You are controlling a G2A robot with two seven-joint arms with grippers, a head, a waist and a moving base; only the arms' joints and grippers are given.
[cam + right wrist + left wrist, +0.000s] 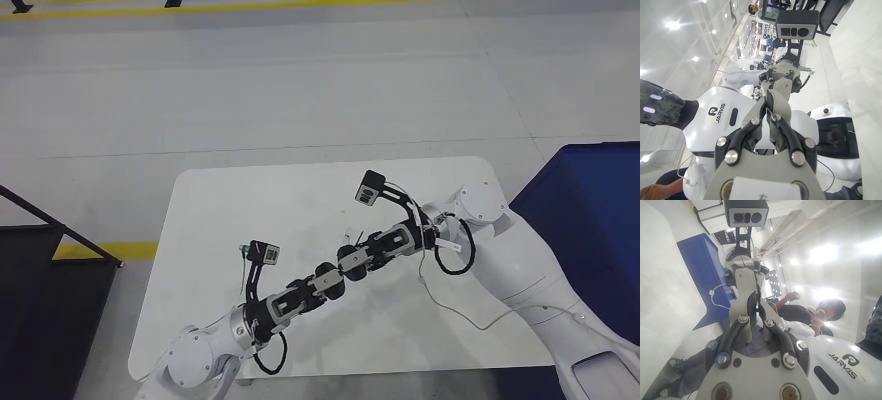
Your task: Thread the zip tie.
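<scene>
Right hand (766, 106) clamped on thin black plastic zip tie (772, 115); left hand (758, 302) pinched shut, contents unclear. Tips meet above white worktop (230, 220). Best: keep tail & head aligned, feed slow, no twist.

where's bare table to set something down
Free: the table strip beyond both arms, up to the far edge. Crowded: mid-table, where left gripper and right gripper meet; a white cable trails by the right arm.

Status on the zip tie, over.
Left gripper and right gripper shut, tip to tip above table. Zip tie pinched in right; threading unclear. No obstruction seen.
</scene>
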